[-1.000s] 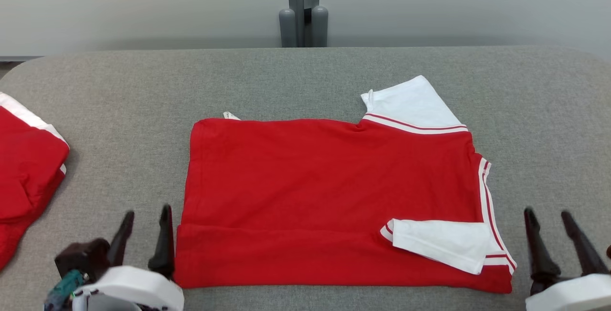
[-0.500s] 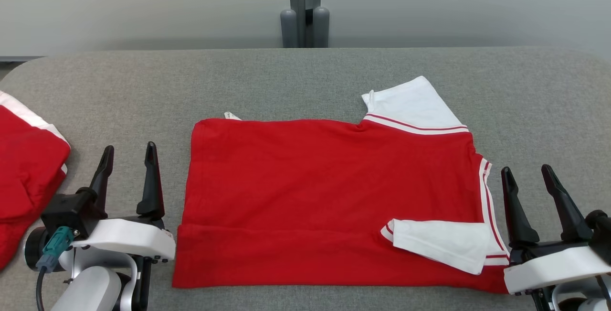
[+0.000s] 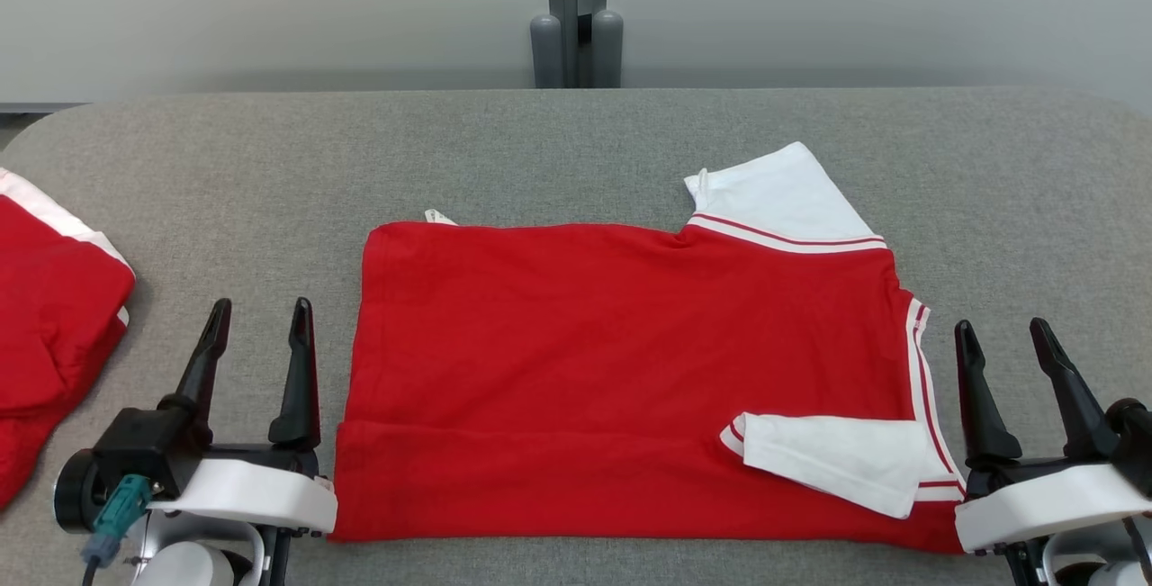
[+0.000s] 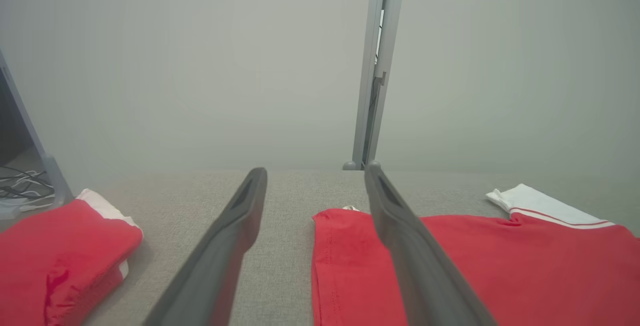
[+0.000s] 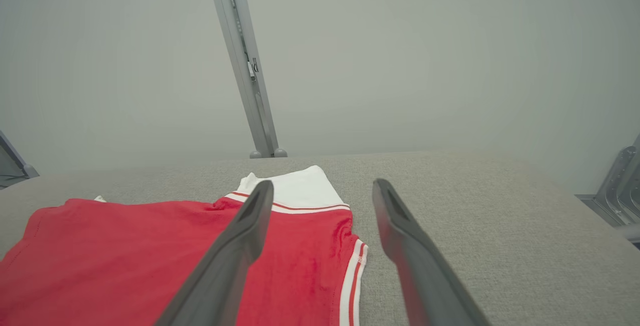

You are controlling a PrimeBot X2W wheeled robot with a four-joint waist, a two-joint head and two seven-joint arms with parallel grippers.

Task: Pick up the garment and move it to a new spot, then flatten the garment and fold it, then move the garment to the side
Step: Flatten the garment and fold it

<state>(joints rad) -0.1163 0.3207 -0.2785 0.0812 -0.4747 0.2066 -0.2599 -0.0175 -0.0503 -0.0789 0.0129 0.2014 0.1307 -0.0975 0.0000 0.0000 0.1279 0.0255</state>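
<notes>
Since half a second ago the left gripper (image 3: 262, 307) has slid a little back toward the robot and sideways toward the folded red short-sleeved shirt with white sleeves and striped trim (image 3: 612, 361). The right gripper (image 3: 1002, 327) has barely shifted and the shirt has not moved. Both grippers stand with their two dark fingers spread wide and nothing between them, hovering over the grey fabric-covered table (image 3: 270, 163). That table carries two red garments. The folded shirt lies flat in front of the grey upright metal post (image 3: 576, 10), reaching a bit further to the post's right than to its left. A second, crumpled red garment with white trim (image 3: 45, 325) lies far out to the post's left, well apart from the shirt. The shirt shows two white sleeves: one (image 3: 783, 194) sticks out at its far edge, right of the post, and the other (image 3: 837, 460) is folded over the red cloth at the corner furthest from the post. The left gripper is just beside the shirt's left edge, the right gripper just beside its striped right edge. There are two grippers, four fingers and one post.
</notes>
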